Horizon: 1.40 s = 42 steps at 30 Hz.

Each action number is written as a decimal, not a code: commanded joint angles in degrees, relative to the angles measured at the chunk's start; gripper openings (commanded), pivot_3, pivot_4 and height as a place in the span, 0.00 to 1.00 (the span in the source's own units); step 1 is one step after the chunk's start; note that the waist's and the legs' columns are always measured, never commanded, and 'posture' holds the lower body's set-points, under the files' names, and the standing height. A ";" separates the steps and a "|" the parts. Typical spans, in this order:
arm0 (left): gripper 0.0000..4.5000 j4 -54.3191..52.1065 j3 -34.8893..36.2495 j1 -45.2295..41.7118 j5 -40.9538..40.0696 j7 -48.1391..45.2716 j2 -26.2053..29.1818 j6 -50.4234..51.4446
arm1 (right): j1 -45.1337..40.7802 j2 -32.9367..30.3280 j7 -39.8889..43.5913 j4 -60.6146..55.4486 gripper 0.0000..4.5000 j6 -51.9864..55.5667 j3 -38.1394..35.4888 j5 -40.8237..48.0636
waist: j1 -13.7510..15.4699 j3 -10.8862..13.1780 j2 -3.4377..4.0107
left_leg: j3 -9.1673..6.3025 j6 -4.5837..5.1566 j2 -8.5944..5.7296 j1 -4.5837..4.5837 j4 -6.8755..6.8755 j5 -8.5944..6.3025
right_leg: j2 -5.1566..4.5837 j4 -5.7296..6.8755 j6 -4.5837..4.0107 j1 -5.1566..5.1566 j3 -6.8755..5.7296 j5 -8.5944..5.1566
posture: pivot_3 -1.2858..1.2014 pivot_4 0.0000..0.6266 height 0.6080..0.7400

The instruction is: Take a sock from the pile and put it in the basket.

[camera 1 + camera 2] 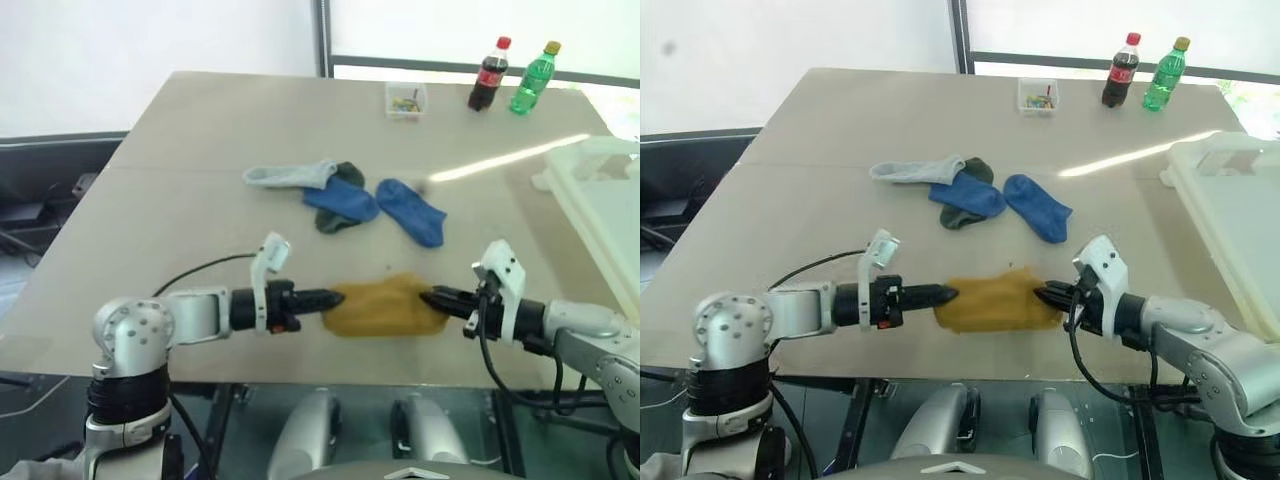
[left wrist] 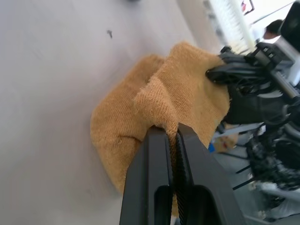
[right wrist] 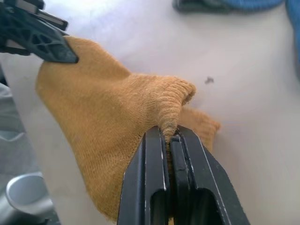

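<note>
We have the yellow sock [image 1: 385,308] pinched at both ends near the table's [image 1: 150,200] front edge: the left gripper [image 1: 333,297] is clenched on 1 end and the right gripper [image 1: 432,297] on the other, the sock stretched between them. So the pick is made; next we must open both grippers and grip it again here, then carry it to the basket [image 1: 600,200], which stands right of the sock, and release over it. Beyond the sock lies the pile [image 1: 345,195] of 4 socks, blue, grey and dark. Farther still are a clear box [image 1: 406,100] and 2 bottles [image 1: 510,75]; their labels look too small to read.
</note>
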 commanded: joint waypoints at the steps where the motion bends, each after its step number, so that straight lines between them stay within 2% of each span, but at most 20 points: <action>1: 0.01 -1.51 -0.50 -0.80 0.81 0.31 -0.13 -2.91 | -0.16 -0.10 -1.14 0.21 0.00 -2.92 0.91 -1.95 | 0.02 0.00 0.00 | 0.00 0.00 0.01 0.01 0.00 0.00 | 0.01 0.00 0.00 0.00 0.00 0.00 | 0.52 0.24 0.91; 7: 0.01 -0.67 -4.94 -0.47 5.64 1.75 -1.44 -6.28 | 0.64 -0.20 -0.79 7.02 0.00 -9.35 6.72 -9.15 | 0.07 0.00 0.00 | 0.01 0.01 -0.02 -0.04 0.00 0.00 | 0.00 -0.06 0.00 0.01 0.00 0.00 | 0.52 0.24 0.91; 10: 0.22 -0.34 -5.82 -0.25 6.88 1.64 -1.78 -7.33 | 0.91 -1.92 0.95 9.03 0.00 -12.29 8.93 -12.23 | 0.05 0.00 0.00 | 0.01 0.00 -0.03 -0.04 0.00 0.00 | 0.00 -0.07 0.00 0.01 -0.01 0.00 | 0.52 0.24 0.91; 13: 0.53 -0.04 -5.59 -0.26 7.49 1.52 -1.88 -7.76 | 2.19 -2.45 2.63 9.28 0.00 -14.32 8.83 -12.28 | 0.07 0.00 0.00 | 0.01 0.01 -0.01 -0.01 0.00 0.00 | 0.02 -0.07 0.00 0.02 -0.02 0.00 | 0.52 0.24 0.91; 14: 0.65 -0.29 -5.38 -0.15 7.11 0.60 -1.22 -7.70 | 2.42 -2.29 1.88 8.98 0.15 -15.49 8.44 -13.11 | 0.10 0.00 -0.01 | 0.01 0.01 0.00 -0.02 0.00 0.00 | 0.02 -0.07 0.00 0.02 -0.03 0.00 | 0.52 0.24 0.91; 15: 0.74 -0.56 -4.78 -0.04 6.48 -0.18 -0.59 -7.53 | 2.46 -2.04 0.90 8.66 0.20 -16.62 8.04 -14.15 | 0.09 0.00 -0.01 | 0.00 0.01 0.00 -0.02 0.00 0.00 | 0.02 -0.07 0.00 0.03 -0.03 0.00 | 0.52 0.24 0.91; 17: 0.92 -0.42 -2.86 0.01 5.55 -2.21 1.64 -7.55 | 2.73 -0.81 -0.15 7.05 0.39 -17.72 6.19 -13.58 | 0.05 0.00 -0.01 | 0.00 0.01 -0.01 -0.02 0.00 0.00 | 0.02 -0.07 0.00 0.02 -0.02 0.00 | 0.52 0.24 0.91; 20: 0.92 1.53 0.53 -0.17 6.32 -6.60 6.23 -10.39 | 4.00 -0.03 1.19 3.98 0.39 -19.56 2.81 -11.14 | -0.04 0.02 0.01 | 0.01 0.01 0.03 -0.02 -0.02 0.00 | 0.06 -0.05 0.00 -0.01 -0.02 -0.01 | 0.52 0.24 0.91; 23: 0.92 1.54 0.20 0.34 7.57 -12.23 9.45 -14.23 | 5.18 -0.38 2.61 3.03 0.39 -22.65 0.62 -11.22 | 0.01 0.01 0.01 | 0.00 0.00 0.06 -0.02 -0.03 0.00 | 0.09 -0.06 0.00 -0.01 -0.03 -0.01 | 0.52 0.24 0.91; 26: 0.71 -0.46 -2.58 -0.56 8.65 -18.04 10.63 -18.87 | 5.57 -0.04 6.17 2.49 0.19 -25.83 -2.91 -7.60 | 0.25 0.02 0.01 | 0.01 0.01 0.03 -0.04 -0.02 -0.01 | 0.03 -0.25 0.00 0.02 -0.05 -0.01 | 0.52 0.24 0.91; 27: 0.62 -1.03 -4.00 -0.78 9.54 -19.35 10.61 -20.30 | 5.41 -0.49 7.01 2.58 0.07 -26.73 -2.88 -7.75 | 0.22 0.02 0.01 | 0.01 0.01 0.02 -0.04 -0.02 -0.01 | 0.02 -0.31 0.00 0.05 -0.05 -0.01 | 0.52 0.24 0.91; 28: 0.50 -1.55 -5.73 -0.72 11.17 -20.59 10.73 -22.15 | 5.23 -1.04 7.97 2.71 0.00 -27.51 -2.34 -8.17 | 0.17 0.01 0.01 | 0.01 0.01 0.03 -0.05 -0.02 -0.01 | 0.02 -0.35 0.00 0.05 -0.05 -0.01 | 0.52 0.24 0.91; 29: 0.45 -1.83 -8.11 -0.60 13.79 -22.08 11.06 -24.90 | 4.96 -1.52 8.97 3.09 0.00 -28.03 -1.52 -8.49 | 0.14 0.01 0.01 | 0.00 0.01 0.03 -0.05 -0.03 -0.01 | 0.02 -0.38 0.00 0.06 -0.05 0.00 | 0.52 0.24 0.91; 30: 0.34 -1.87 -10.08 -0.50 16.03 -23.17 11.31 -27.11 | 4.88 -1.80 9.70 3.39 0.00 -28.55 -0.58 -8.90 | 0.13 0.02 0.01 | 0.01 0.01 0.03 -0.04 -0.04 -0.01 | 0.02 -0.40 0.00 0.07 -0.05 0.00 | 0.52 0.24 0.91; 31: 0.28 -1.25 -12.60 -0.76 18.71 -23.94 10.89 -29.66 | 4.70 -1.77 10.09 4.41 0.00 -30.25 1.73 -11.04 | 0.12 0.01 0.01 | 0.01 0.01 0.04 -0.04 -0.07 -0.01 | 0.02 -0.40 -0.01 0.11 -0.05 0.00 | 0.52 0.24 0.91; 34: 0.00 1.93 -18.63 -2.67 24.58 -25.18 8.22 -35.14 | 3.71 -0.54 11.01 10.16 0.00 -35.28 8.36 -16.93 | 0.11 0.00 0.02 | 0.01 0.01 0.08 0.01 -0.13 -0.01 | 0.05 -0.44 -0.02 0.14 -0.05 0.00 | 0.52 0.24 0.91; 38: 0.00 5.92 -25.64 -3.17 33.27 -25.86 7.46 -40.61 | 2.61 -0.17 12.17 20.82 0.00 -43.17 13.87 -24.69 | 0.06 0.01 0.02 | 0.02 0.02 0.05 -0.04 -0.12 -0.01 | 0.04 -0.53 -0.02 0.15 -0.05 0.00 | 0.52 0.24 0.91; 42: 0.00 9.75 -28.50 -2.10 38.99 -25.73 8.21 -43.13 | 2.36 -1.33 13.35 30.09 0.00 -50.67 17.22 -30.97 | -0.02 -0.10 0.01 | 0.02 0.03 0.09 0.00 -0.13 -0.01 | 0.10 -0.57 -0.01 0.20 -0.05 0.00 | 0.52 0.24 0.91</action>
